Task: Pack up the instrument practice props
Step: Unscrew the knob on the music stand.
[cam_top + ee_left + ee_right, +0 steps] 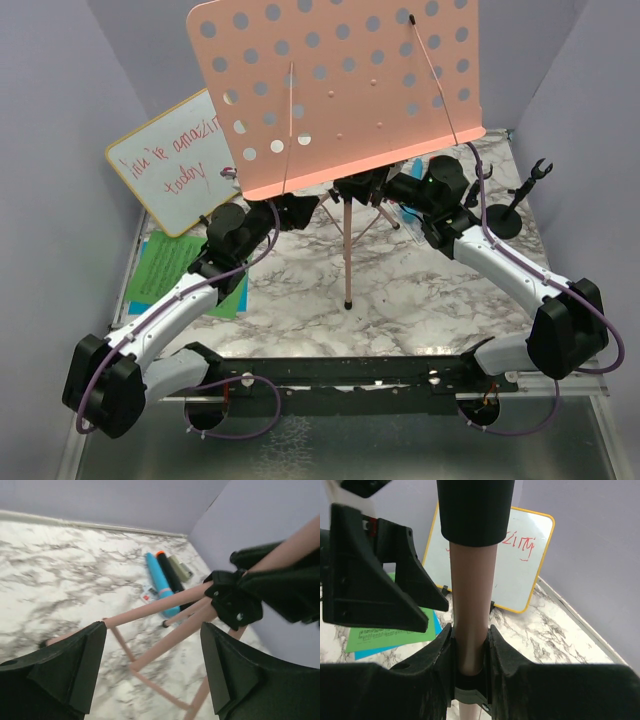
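The pink tripod music holder (345,250) stands upright mid-table, its perforated tray (340,90) tilted toward the camera. My right gripper (470,642) is shut on the holder's pink pole (472,595), just under a black collar. My left gripper (152,627) is open beside the pole, and the tripod legs (165,647) show beyond its jaws. A blue microphone (160,582) and a black microphone (170,573) lie side by side behind the legs. Green and blue music sheets (180,272) lie flat at the left. Two black round-based mic holders stand at the far right.
A yellow-framed whiteboard (175,160) with red writing leans at the back left, close behind my left arm. A small grey block (181,569) lies next to the microphones near the back wall. Purple walls enclose the table on three sides.
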`<state>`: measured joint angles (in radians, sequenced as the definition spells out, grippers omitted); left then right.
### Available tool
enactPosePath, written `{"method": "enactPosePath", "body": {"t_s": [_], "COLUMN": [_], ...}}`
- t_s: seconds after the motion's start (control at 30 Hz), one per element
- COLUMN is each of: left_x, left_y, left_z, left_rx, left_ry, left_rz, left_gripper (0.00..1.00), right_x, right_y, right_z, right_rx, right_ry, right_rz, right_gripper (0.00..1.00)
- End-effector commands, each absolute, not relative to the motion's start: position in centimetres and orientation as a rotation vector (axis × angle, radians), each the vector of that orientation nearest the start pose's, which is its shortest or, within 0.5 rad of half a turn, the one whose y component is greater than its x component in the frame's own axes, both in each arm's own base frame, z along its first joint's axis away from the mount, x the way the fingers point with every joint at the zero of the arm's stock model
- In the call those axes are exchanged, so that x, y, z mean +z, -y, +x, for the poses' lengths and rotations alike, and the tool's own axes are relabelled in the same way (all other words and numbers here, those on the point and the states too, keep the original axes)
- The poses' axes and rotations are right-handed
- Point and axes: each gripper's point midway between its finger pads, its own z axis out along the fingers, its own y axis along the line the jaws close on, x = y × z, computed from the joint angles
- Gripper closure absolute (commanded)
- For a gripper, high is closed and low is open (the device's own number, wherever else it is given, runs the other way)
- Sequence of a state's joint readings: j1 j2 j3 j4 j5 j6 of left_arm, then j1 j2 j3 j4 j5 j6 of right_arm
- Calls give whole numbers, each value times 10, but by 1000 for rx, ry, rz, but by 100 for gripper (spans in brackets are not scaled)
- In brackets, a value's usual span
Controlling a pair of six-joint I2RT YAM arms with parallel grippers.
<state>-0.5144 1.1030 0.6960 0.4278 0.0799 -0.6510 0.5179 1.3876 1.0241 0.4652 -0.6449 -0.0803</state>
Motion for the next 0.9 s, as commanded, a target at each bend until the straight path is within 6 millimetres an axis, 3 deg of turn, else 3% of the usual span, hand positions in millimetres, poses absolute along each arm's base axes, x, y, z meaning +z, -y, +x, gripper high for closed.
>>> {"method": "enactPosePath", "body": {"t_s": [0.0, 0.17, 0.4, 0.57, 0.87], "left_x": [265, 257, 270, 281, 304], "left_y": [214, 217, 227, 243, 271], "left_z": [318, 310, 302, 295, 297], "left_rx": [-602, -444, -253, -103, 130], "left_ry": [-1513, -1386, -1132, -956, -783], "left_rz": [437, 736, 1043, 1191, 1291], "left_gripper": [18, 18, 18, 20, 25], "right_x": [225, 224, 224, 224, 222], "right_y": [-311, -312, -312, -312, -312], "right_z": [310, 309, 309, 309, 308], "right_rx": [937, 944, 945, 946, 947], "right_ry": [-1531, -1531, -1531, -1530, -1534], "right_rz": [-1069, -1072, -1076, -1077, -1081], "right_gripper": [99, 99, 99, 99, 99]}}
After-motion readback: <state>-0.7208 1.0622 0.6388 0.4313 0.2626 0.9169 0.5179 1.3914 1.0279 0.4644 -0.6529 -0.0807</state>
